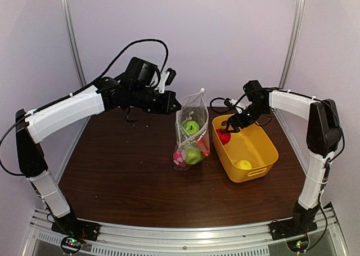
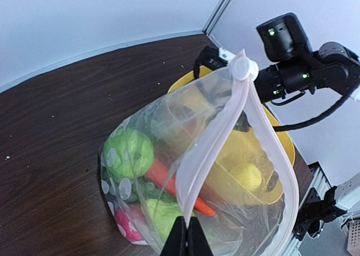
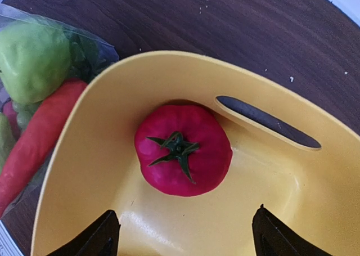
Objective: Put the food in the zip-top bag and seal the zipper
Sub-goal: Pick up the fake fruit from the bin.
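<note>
My left claw is pinched together on the pale zipper strip of the clear polka-dotted zip-top bag, holding its mouth up and open while its bottom rests on the dark wooden table. Inside the bag I can see a glossy green toy fruit, an orange toy carrot, something pink at the bottom and a second green piece, so I judge the loading well past halfway.

My right claw hangs over the yellow plastic basket, just beside the bag, its fingers spread wide apart with nothing between them. Directly below it sits a red toy tomato with a green stem. A small yellow toy fruit lies at the near end of the basket.

What is left, as I read it: the tomato and the yellow piece need to go into the bag, and then the zipper, which gapes open along its whole length, must be pressed shut.
</note>
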